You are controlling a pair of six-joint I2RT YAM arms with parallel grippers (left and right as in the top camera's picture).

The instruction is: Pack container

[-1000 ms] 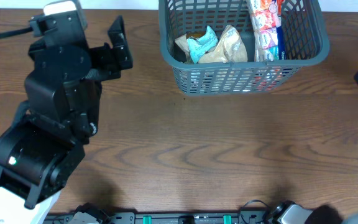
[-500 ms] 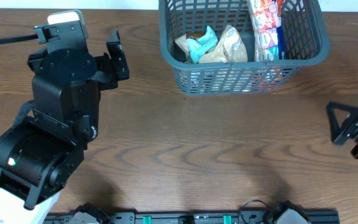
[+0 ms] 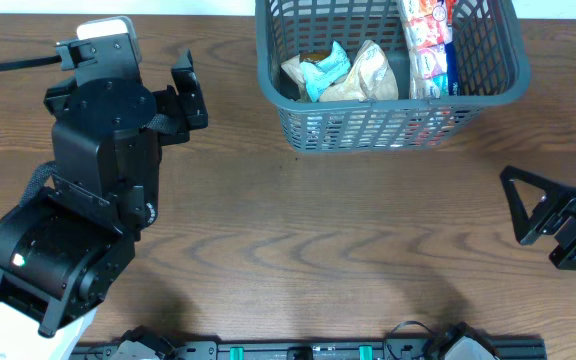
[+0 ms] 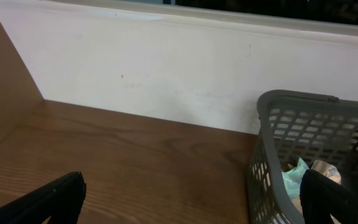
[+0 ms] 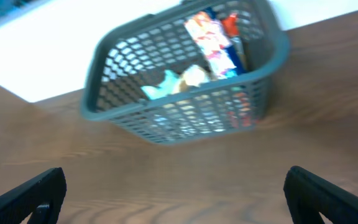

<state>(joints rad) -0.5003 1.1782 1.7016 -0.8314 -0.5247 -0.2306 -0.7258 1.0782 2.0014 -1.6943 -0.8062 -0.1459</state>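
Blocky black left arm (image 3: 98, 170), white base (image 3: 13, 335), green light (image 3: 20, 260); black right claw (image 3: 512, 205).

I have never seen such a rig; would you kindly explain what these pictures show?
These are two black robot arms at a brown wooden table, each ending in a two-finger claw. One picture looks straight down from above; the other two come from cameras on the wrists, so the black fingertips show in their lower corners. The left gripper and the right gripper are both open and hold nothing. At the far edge stands a large grey-blue plastic basket with mesh sides. Inside lie a light blue packet, a beige packet and a long red-and-white packet.
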